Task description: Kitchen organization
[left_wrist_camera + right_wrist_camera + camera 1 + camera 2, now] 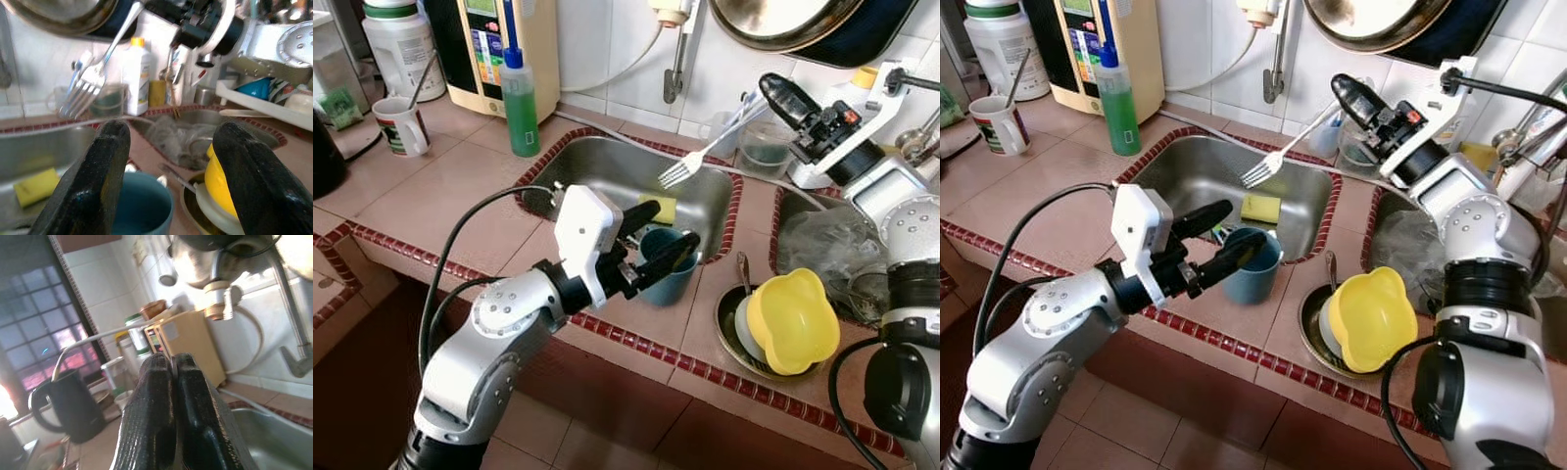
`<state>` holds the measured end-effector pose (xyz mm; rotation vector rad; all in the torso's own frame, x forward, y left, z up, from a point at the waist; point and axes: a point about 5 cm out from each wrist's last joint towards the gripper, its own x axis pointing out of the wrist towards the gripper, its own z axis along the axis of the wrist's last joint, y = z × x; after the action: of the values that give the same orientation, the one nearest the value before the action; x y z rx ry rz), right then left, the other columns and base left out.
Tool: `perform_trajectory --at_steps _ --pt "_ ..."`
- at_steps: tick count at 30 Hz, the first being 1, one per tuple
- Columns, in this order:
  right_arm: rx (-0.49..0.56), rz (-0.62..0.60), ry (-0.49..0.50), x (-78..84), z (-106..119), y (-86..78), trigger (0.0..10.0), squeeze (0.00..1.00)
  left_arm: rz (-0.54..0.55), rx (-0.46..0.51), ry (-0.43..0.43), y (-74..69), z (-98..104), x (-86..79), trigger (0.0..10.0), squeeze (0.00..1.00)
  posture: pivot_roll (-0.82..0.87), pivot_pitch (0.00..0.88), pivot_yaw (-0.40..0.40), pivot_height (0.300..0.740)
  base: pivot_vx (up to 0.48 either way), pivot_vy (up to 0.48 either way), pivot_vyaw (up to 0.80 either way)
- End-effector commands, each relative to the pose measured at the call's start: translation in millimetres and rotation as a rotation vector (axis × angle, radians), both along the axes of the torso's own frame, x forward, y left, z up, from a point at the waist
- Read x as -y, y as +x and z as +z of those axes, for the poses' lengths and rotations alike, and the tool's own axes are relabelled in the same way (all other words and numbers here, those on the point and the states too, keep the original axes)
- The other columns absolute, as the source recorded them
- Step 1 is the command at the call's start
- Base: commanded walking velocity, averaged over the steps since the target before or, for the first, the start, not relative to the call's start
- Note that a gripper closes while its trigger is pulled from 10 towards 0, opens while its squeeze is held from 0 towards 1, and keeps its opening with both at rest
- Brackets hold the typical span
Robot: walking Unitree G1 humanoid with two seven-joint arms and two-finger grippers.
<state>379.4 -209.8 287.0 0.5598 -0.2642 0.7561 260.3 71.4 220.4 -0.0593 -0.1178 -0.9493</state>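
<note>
My left end effector (658, 253) hovers at the blue cup (668, 266), fingers apart, one finger over the cup's mouth and the other at its sink side. The cup stands on the tiled worktop (440, 191) on the strip between the sink basin (607, 171) and the worktop's front edge. My right end effector (1349, 98) is raised over the back of the sink, fingers pressed together on the handle of a fork (1268, 160), whose tines hang above the basin. A yellow sponge (1260, 208) lies in the basin just behind the cup. Toward the right of the front edge, a yellow bowl (792, 320) sits tilted on a white plate in a dark dish (729, 328), a utensil handle (743, 266) beside it. A green soap bottle (519, 101) and a mug (399, 125) holding a spoon stand near the worktop's back left. Crumpled clear plastic (827, 250) fills the second basin.
</note>
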Motion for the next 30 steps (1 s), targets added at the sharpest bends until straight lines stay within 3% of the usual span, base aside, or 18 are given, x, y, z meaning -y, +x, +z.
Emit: perform_trajectory --at_steps 1,30 --pt "0.029 -0.030 0.006 3.7 8.5 1.0 10.0 0.00 -0.008 0.014 -0.009 -2.6 7.8 1.8 10.0 0.00 -0.02 0.062 -0.058 0.740 0.000 0.000 0.00" --pt "-0.010 -0.101 0.014 0.2 5.8 17.6 10.0 0.00 0.026 -0.019 -0.026 -16.3 29.0 -2.0 10.0 0.00 0.01 0.195 -0.044 0.740 0.000 0.000 0.00"
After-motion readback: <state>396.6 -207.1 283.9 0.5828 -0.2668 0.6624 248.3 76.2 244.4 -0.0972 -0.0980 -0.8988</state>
